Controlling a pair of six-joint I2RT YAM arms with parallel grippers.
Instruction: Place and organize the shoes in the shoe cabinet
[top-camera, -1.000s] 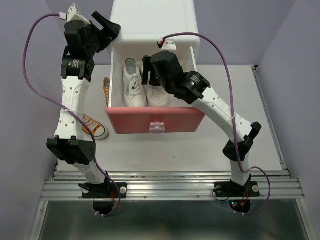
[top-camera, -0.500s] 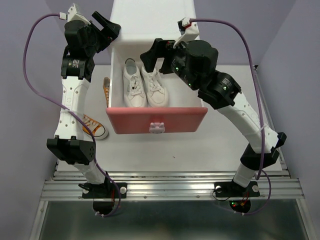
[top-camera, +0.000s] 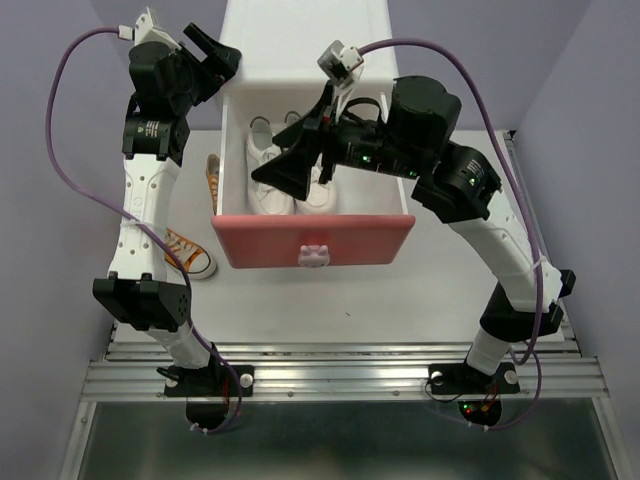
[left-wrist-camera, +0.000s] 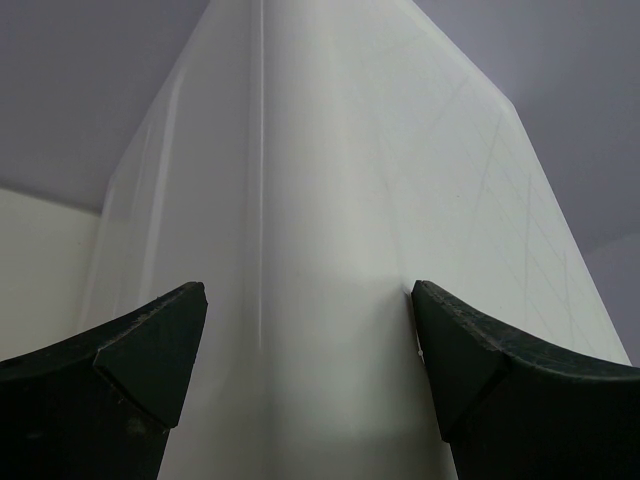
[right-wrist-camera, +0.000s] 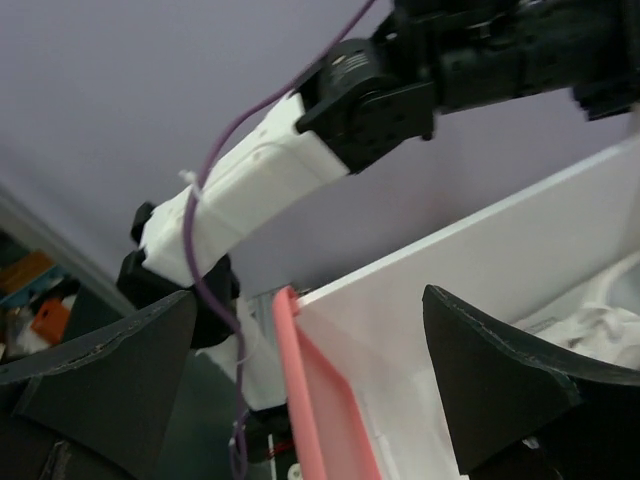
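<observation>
The right hand (right-wrist-camera: 308, 300) has risen out of the drawer (top-camera: 312, 240) since a second ago and now points left, fingers spread wide, holding nothing. I see the white shoes (top-camera: 264, 185) side by side in that pulled-out pink drawer, toes near, directly below the hand, which hides part of the right one. They are all white and laced. The orange shoes (top-camera: 190, 255), white-soled, lie on the tabletop (top-camera: 400, 300) left of the shoe cabinet (top-camera: 305, 40), partly behind my left arm. The left hand (left-wrist-camera: 308, 290) is open too, fingers either side of a cabinet corner.
</observation>
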